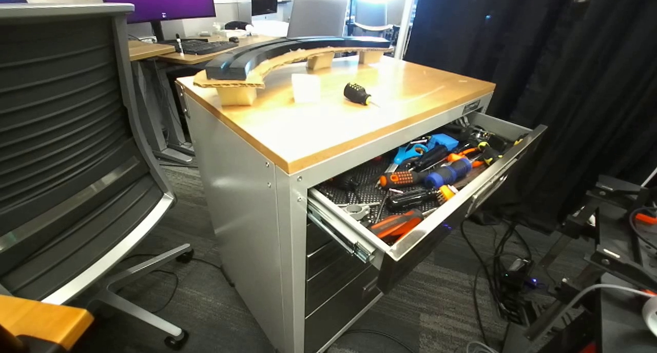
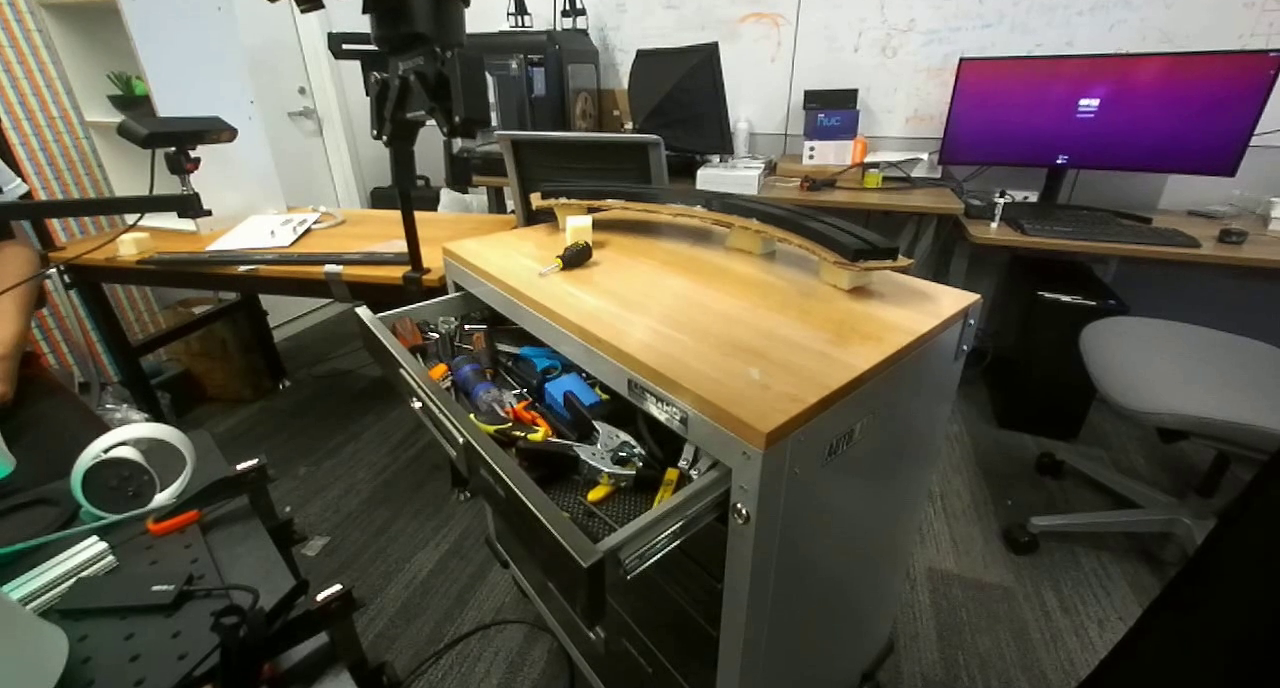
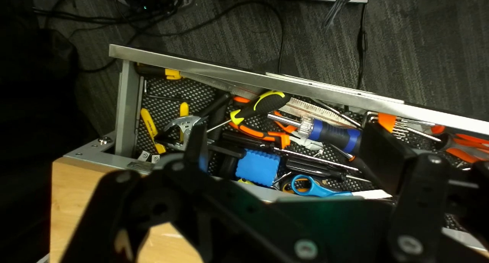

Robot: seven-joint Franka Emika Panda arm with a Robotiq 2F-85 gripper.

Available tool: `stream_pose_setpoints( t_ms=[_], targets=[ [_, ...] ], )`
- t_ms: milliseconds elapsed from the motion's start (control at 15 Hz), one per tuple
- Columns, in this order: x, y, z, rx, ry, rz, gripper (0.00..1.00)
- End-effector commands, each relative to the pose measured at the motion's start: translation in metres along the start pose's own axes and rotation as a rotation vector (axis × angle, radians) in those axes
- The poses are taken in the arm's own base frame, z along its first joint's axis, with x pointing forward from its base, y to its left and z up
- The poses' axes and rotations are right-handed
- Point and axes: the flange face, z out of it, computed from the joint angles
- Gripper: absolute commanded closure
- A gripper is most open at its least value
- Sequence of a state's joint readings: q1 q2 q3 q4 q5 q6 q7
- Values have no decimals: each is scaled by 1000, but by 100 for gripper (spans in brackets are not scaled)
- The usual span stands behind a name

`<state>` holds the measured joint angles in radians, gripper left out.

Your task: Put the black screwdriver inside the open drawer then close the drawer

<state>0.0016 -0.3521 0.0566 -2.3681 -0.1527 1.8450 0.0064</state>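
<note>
Your jaws stand spread wide above the drawer point(image 3: 206, 69), clear of it. Through the gap, the wrist view shows you a blue block point(image 3: 258, 167) and blue scissors point(image 3: 324, 191) along the drawer's inner side, a blue-handled tool point(image 3: 334, 136) toward its middle, and a yellow-and-black screwdriver point(image 3: 263, 105) lying close to its front wall. One jaw partly hides a metal clamp point(image 3: 182, 124) near one end of the drawer.

Your drawer is pulled out of its grey cabinet point(image 1: 241, 204), an orange-gripped tool point(image 1: 398, 223) lying toward the opposite end. In both exterior views you find the black screwdriver point(image 1: 355, 92), short and stubby, with yellow on its grip, lying on the desk point(image 1: 421, 86), higher than the drawer and back from its opening. Its tip points roughly toward the drawer. A pale block point(image 1: 306, 89) stands near it, also back from the drawer. Farther from the drawer, along the far side of the desk, a curved black rail point(image 1: 279, 50) rests on cardboard point(image 1: 259, 75) held up by pale supports point(image 1: 236, 96).

Past one end of the drawer you have a black chair point(image 1: 61, 127); past the other hangs a dark curtain point(image 1: 472, 30). Away from the drawer, behind the desk, a monitor point(image 2: 1100, 108) glows purple.
</note>
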Motion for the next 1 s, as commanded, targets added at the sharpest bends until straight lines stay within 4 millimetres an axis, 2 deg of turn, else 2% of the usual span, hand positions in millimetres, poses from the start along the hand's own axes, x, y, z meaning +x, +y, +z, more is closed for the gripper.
stream_pose_setpoints(
  t_ms=[0,200,267,600,933],
  targets=[
    [0,0,0,0,-1,0,0],
    [0,0,0,0,-1,0,0],
    [12,2,1,20,29,-6,0],
    [91,-20,8,94,124,-88,0],
    [172,-45,35,167,220,-124,0]
  ],
)
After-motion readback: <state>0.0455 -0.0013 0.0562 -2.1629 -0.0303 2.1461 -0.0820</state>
